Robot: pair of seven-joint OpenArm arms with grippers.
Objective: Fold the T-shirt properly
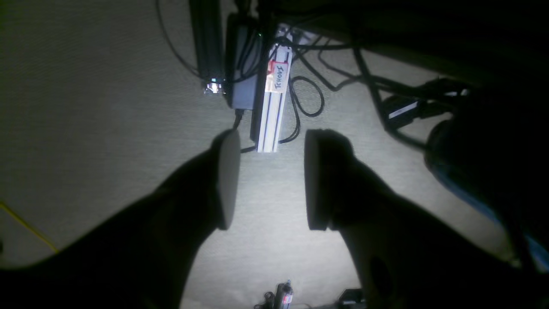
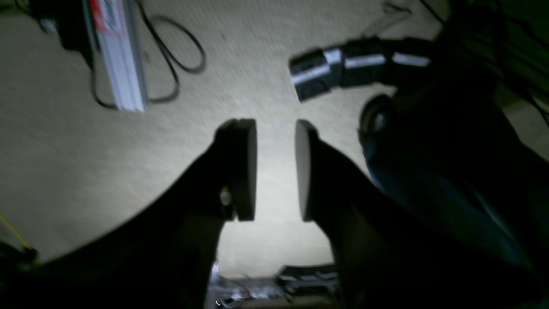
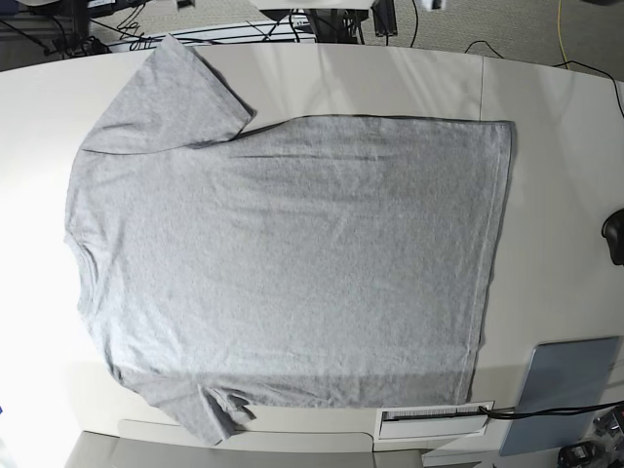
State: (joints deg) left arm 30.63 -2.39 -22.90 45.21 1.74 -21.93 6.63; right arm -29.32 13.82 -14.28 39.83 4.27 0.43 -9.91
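The heather-grey T-shirt [image 3: 283, 263] lies spread flat on the white table [image 3: 556, 175], plain side up. Its neck points left and its hem right. One sleeve reaches the far left corner, and the other is bunched at the near edge. Only the tips of my grippers show in the base view. My left gripper [image 1: 270, 180] hangs over carpeted floor, open, with nothing between its pads [image 1: 227, 180]. My right gripper [image 2: 275, 169] also hangs over the floor, its pads [image 2: 246, 169] apart and nothing between them. The T-shirt is out of both wrist views.
A flat grey-blue pad [image 3: 570, 390] lies at the table's near right, beside a white strip [image 3: 434, 417]. A dark object [image 3: 614, 236] sits at the right edge. On the floor are an aluminium rail [image 1: 274, 98] [image 2: 120, 56], black cables [image 1: 309, 94] and a dark striped part [image 2: 343, 68].
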